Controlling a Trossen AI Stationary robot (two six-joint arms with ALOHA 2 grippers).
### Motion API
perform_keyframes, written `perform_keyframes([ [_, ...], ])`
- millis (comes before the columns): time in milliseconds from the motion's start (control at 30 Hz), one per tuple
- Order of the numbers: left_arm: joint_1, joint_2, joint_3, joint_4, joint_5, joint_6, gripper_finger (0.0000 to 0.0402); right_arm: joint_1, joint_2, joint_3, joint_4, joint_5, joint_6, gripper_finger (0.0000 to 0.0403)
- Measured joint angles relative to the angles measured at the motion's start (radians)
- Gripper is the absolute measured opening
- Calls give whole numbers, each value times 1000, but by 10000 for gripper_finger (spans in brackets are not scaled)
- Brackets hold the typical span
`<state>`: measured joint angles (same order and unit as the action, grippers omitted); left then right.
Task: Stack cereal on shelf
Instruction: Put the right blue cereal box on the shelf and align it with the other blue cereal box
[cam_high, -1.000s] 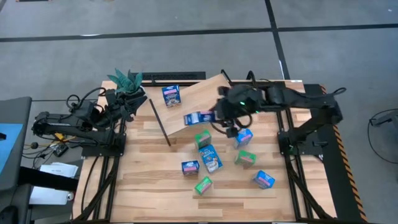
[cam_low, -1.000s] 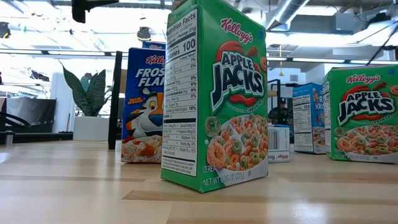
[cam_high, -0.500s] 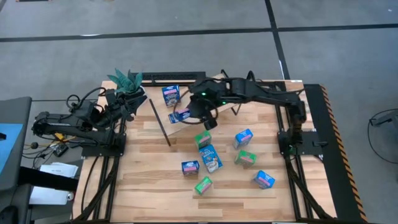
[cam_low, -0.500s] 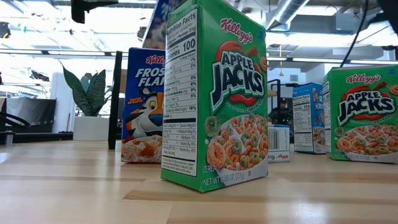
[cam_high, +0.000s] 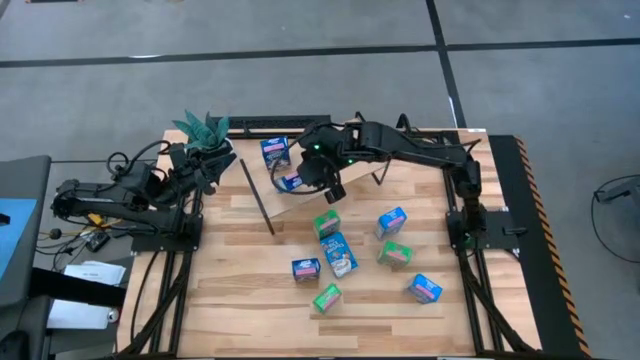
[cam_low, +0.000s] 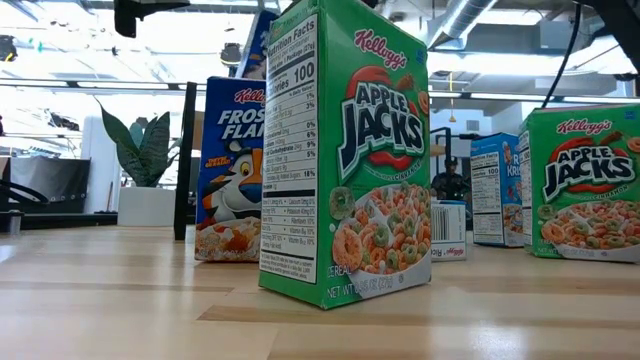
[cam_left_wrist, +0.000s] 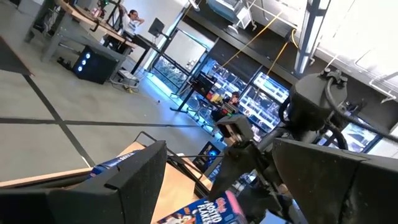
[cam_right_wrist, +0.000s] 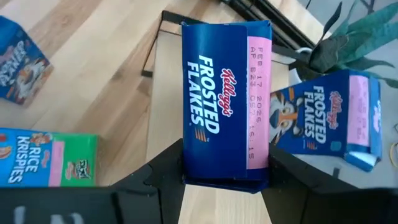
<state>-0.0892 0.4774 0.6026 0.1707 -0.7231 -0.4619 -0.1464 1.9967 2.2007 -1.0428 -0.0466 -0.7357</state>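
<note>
You will find the right pincer (cam_right_wrist: 225, 177) clamped on a blue rectangular cardboard Frosted Flakes box (cam_right_wrist: 226, 102), holding it over the tilted light wooden shelf (cam_high: 345, 138) at the worktop's (cam_high: 240, 290) 12 o'clock side. A second blue Frosted Flakes box (cam_high: 275, 152) stands on the shelf at the held box's 10 o'clock. The left pincer (cam_left_wrist: 205, 186) rests spread wide at the worktop's 9 o'clock edge, holding nothing.

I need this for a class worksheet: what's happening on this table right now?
The right gripper holds a blue Frosted Flakes box over the tilted wooden shelf, beside another blue box already standing on it. Seven more cereal boxes wait on the table. The left gripper rests open at the table's edge, by a plant.
</note>
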Motion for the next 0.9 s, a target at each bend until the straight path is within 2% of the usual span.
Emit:
perform_keyframes([
  [200, 0, 0, 0, 0, 0, 6, 283, 2, 14, 0, -9, -14, 2, 204],
  [500, 0, 0, 0, 0, 0, 7, 283, 2, 20, 0, -3, -12, 4, 238],
  [900, 0, 0, 0, 0, -19, 7, 283, -4, 20, 0, 15, -8, 40, 253],
])
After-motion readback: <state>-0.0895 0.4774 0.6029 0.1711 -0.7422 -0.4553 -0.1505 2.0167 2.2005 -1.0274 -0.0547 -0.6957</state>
